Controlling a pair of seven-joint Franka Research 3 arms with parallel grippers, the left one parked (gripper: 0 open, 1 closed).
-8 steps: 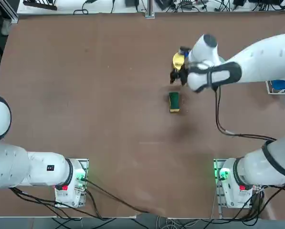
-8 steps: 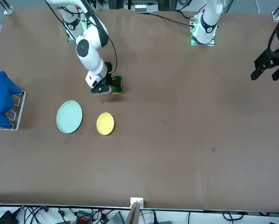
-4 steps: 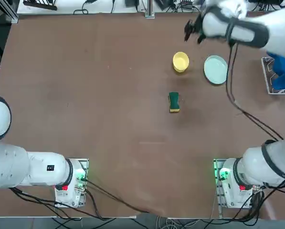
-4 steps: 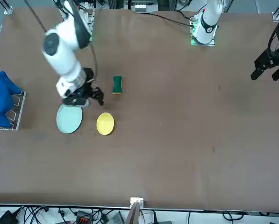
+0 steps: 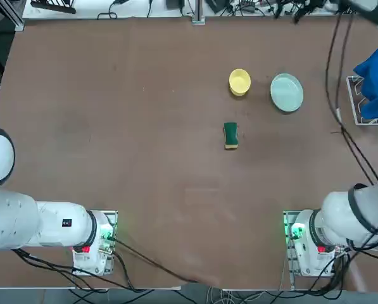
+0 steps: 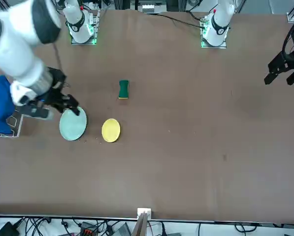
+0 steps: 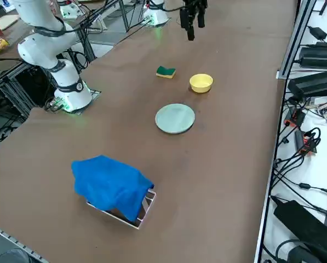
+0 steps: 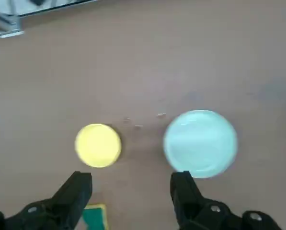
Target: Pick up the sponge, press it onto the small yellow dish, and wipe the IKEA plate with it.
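**Right end effector raised, sponge not yet grasped**

One green-topped yellow foam sponge point(image 5: 230, 135) lies centre-frame on the brown table point(image 5: 113, 126); beyond it, one small yellow dish point(image 5: 239, 82) and one pale blue-green plate point(image 5: 286, 92) sit side by side. The end effector point(image 8: 131, 191) hangs high above, released and empty. Risk: descending onto a dish, missing the sponge.

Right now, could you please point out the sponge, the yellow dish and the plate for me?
sponge point(image 5: 230, 134), top view, on its green top.
yellow dish point(image 5: 239, 81), top view, at its centre.
plate point(image 5: 286, 92), top view, at its centre.
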